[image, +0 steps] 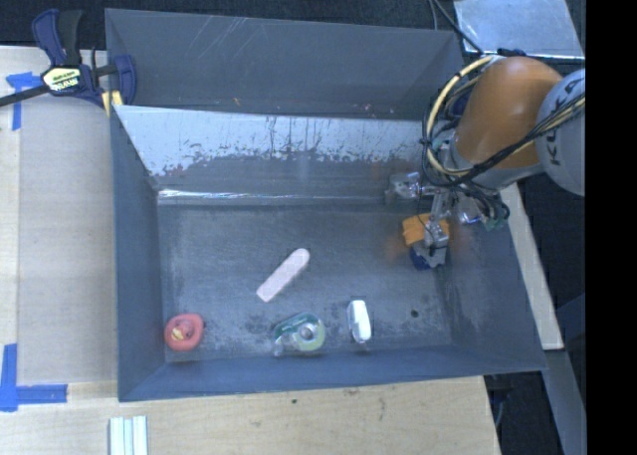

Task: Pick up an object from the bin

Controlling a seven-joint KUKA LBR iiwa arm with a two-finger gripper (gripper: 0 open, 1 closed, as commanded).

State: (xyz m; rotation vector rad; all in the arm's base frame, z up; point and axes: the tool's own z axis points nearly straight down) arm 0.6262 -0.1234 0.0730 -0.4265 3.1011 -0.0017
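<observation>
Dark lettering is seen on the arm [560, 149], but it is cut off and cannot be read. The gripper [435, 242] is lowered by the right wall of the bin [299, 75], under its orange cover [503, 114]. A small orange-and-blue thing [415, 232] is seen at its tip, perhaps held. Whether the gripper is spread or closed cannot be told. Well apart to the left, a pink stick [284, 275], a white block [359, 321], a green ring [300, 334] and a red knob [184, 331] are seen.

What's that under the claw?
An orange-and-blue thing sits under the claw, on the right side of the bin. The claw covers part of it, so its whole shape is hidden.
</observation>
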